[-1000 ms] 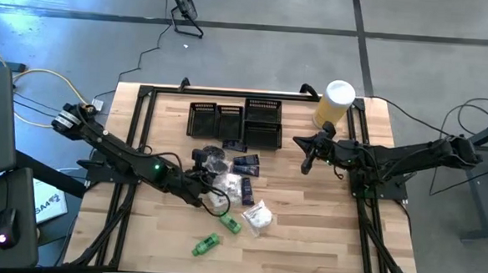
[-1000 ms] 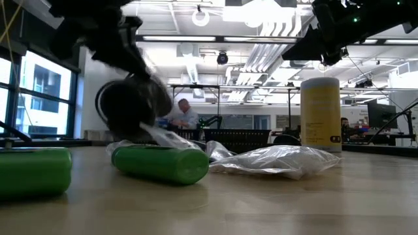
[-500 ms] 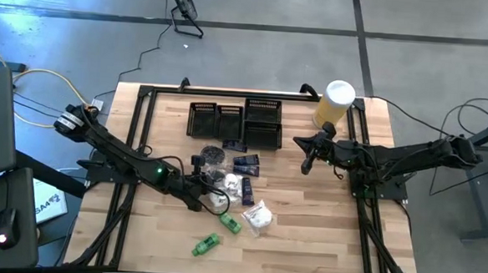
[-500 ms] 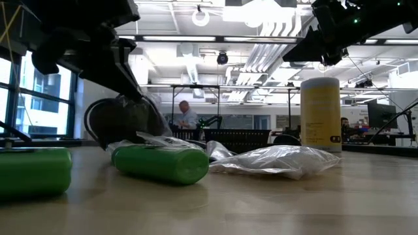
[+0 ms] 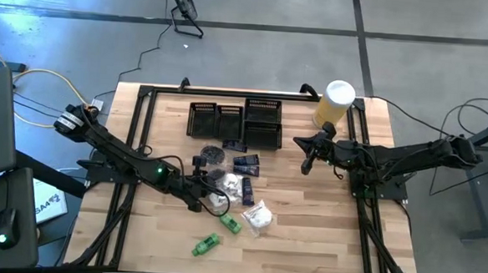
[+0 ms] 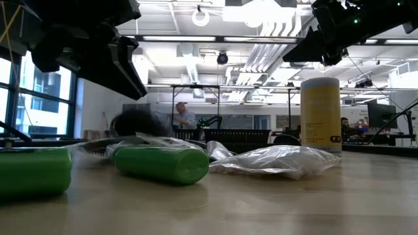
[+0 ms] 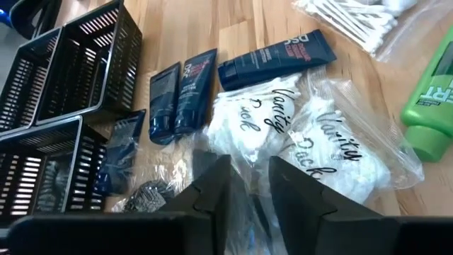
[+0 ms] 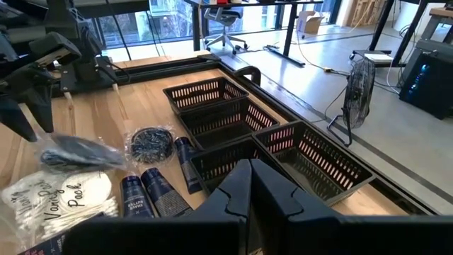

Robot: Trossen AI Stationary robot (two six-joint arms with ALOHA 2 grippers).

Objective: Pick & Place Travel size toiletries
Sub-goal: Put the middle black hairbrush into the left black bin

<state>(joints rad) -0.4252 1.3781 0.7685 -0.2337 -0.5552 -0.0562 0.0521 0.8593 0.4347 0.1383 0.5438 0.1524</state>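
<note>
I see the left gripper (image 7: 248, 185) parted over white crinkly sachets (image 7: 297, 134), seemingly holding nothing; right gripper (image 8: 249, 185) hangs clenched near black mesh trays (image 8: 233, 117)

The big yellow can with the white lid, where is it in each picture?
High view: the yellow can stands at the table's far edge, right of the black mesh trays.
Low view: it stands upright at the right, behind the clear crinkly bag.
Left wrist view: not in it.
Right wrist view: not in it.
Shared landmark: the black mesh trays, which show in the high view and in both wrist views.
</note>
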